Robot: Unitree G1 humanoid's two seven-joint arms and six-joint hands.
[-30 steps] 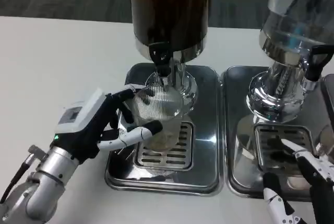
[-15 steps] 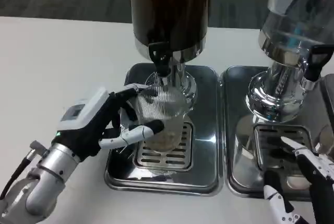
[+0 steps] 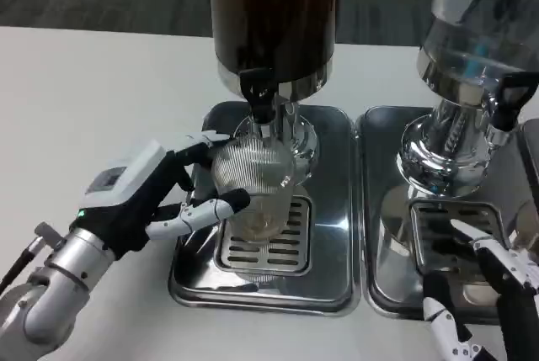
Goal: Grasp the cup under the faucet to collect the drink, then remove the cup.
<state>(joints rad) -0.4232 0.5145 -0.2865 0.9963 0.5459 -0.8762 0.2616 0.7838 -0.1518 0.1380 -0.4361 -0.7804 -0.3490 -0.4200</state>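
A clear ribbed cup (image 3: 255, 183) stands on the drip grate (image 3: 290, 247) of the left steel tray, right below the black faucet (image 3: 259, 93) of the dark drink dispenser (image 3: 275, 16). My left hand (image 3: 156, 197) reaches in from the left and is letting go of the cup, with fingers opening at its far and near sides. A little pale liquid seems to lie at the cup's bottom. My right hand (image 3: 493, 289) hovers at the lower right over the second tray, with its fingers spread and nothing in them.
A second dispenser (image 3: 472, 83) with a clear tank and a black tap (image 3: 505, 100) stands on the right steel tray (image 3: 392, 294). The left tray's rim (image 3: 198, 289) lies near my left forearm. White table stretches to the left.
My left forearm and hand have drawn slightly left while the fingers opened to let go of the cup. The cup stays under the faucet. My right hand has barely moved.
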